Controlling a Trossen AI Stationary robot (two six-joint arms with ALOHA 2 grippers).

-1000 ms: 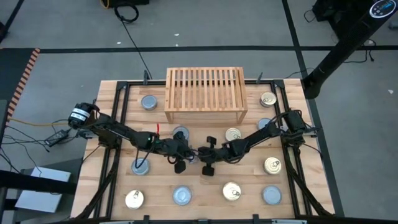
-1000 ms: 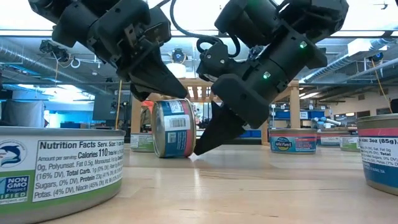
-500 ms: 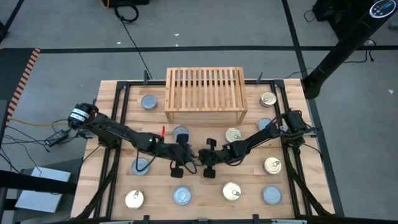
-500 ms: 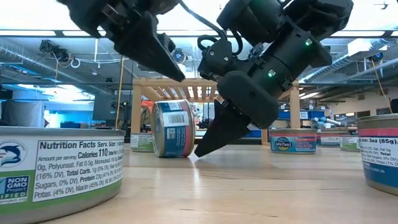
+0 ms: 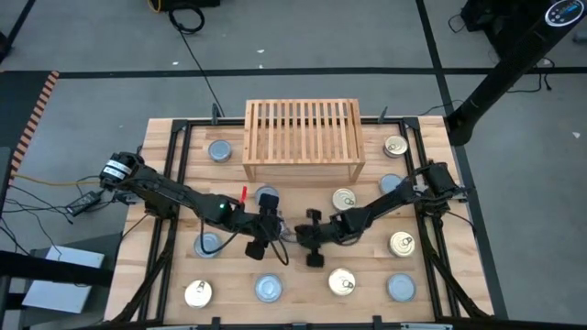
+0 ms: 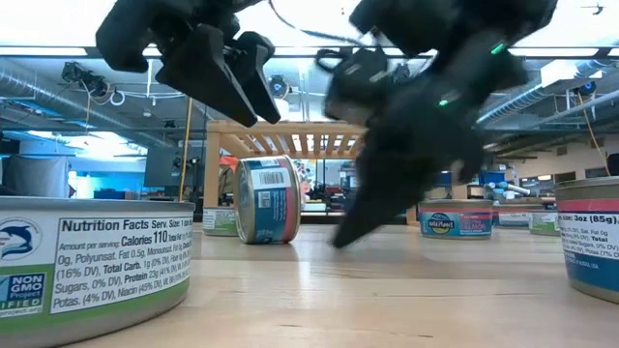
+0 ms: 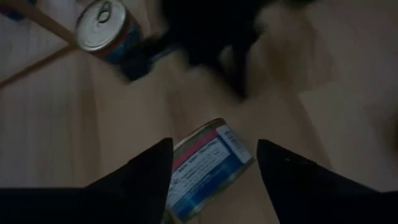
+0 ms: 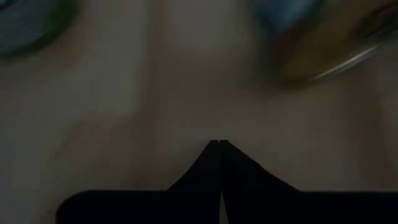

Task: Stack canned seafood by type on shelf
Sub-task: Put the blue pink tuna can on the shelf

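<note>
The tin on its edge (image 6: 268, 200) stands at the table's middle, just in front of the shelf (image 5: 301, 139), its axis level and its label facing the near side. The left gripper (image 6: 221, 70) hangs above it, fingers wide and pointing down. The right gripper (image 6: 346, 235), fingers pressed together, slants to the planks just right of the tin.
</note>
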